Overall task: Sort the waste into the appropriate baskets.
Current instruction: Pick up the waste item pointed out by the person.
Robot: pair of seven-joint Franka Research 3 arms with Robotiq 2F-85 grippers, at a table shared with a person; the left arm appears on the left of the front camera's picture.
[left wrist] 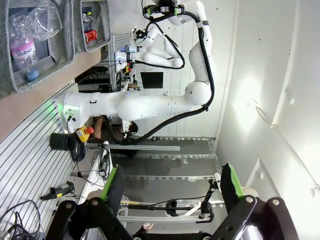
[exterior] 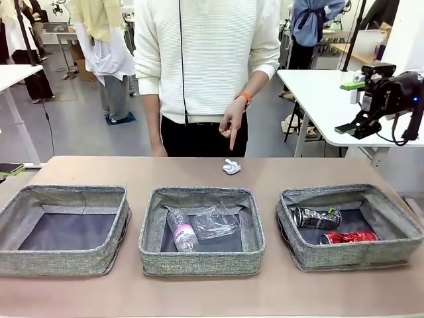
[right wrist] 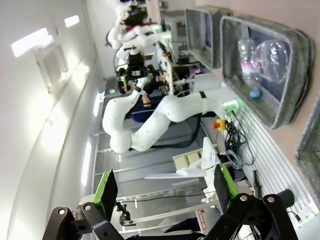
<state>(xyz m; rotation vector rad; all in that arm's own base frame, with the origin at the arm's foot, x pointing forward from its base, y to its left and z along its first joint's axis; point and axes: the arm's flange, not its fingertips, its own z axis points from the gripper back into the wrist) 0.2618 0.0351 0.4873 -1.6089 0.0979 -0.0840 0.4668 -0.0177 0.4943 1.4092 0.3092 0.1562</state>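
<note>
A crumpled white paper wad (exterior: pixel 232 167) lies on the table behind the middle basket (exterior: pixel 149 232); a person's finger (exterior: pixel 232 142) points down at it. That basket holds the clear bottle with pink label (exterior: pixel 182 233) and the clear plastic cup (exterior: pixel 215 222). In the right basket (exterior: pixel 407 232) lie the crushed dark can (exterior: pixel 317 217) and the red soda can (exterior: pixel 349 237). The left basket (exterior: pixel 26 199) holds nothing. My right gripper (exterior: pixel 350 107) hangs open, high above the table's right end. My left gripper (left wrist: pixel 171 172) is open with nothing between its fingers.
The person stands at the far side of the table, opposite the middle basket. A white table (exterior: pixel 318 93) stands behind at the right, under my right gripper. Bare tabletop runs along the far edge and in front of the baskets.
</note>
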